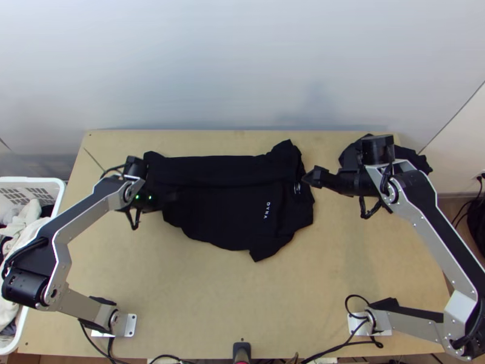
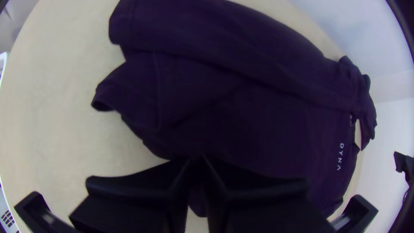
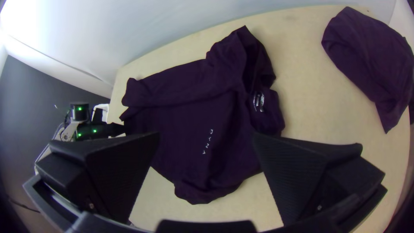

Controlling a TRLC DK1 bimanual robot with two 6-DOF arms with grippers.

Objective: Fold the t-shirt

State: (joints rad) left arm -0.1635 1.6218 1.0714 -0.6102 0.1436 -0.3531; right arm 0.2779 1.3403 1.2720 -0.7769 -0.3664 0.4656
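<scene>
A black t-shirt [image 1: 224, 209] lies on the table, a long strip along its far side folded over the body, its front lettering facing up. My left gripper [image 1: 177, 197] is over the shirt's left part; whether it touches the cloth I cannot tell. In the left wrist view the fingers of this gripper [image 2: 196, 160] are together, with the shirt [image 2: 258, 116] beyond them. Just off the shirt's right edge is my right gripper [image 1: 308, 177]. The right wrist view has the same gripper [image 3: 206, 137] wide open, the shirt [image 3: 185, 116] visible between its fingers.
Another dark cloth [image 1: 418, 159] lies bunched at the table's far right corner, partly behind the right arm. A white basket [image 1: 59, 200] holding clothes stands off the left edge. Bare wooden table [image 1: 242, 303] lies in front of the shirt.
</scene>
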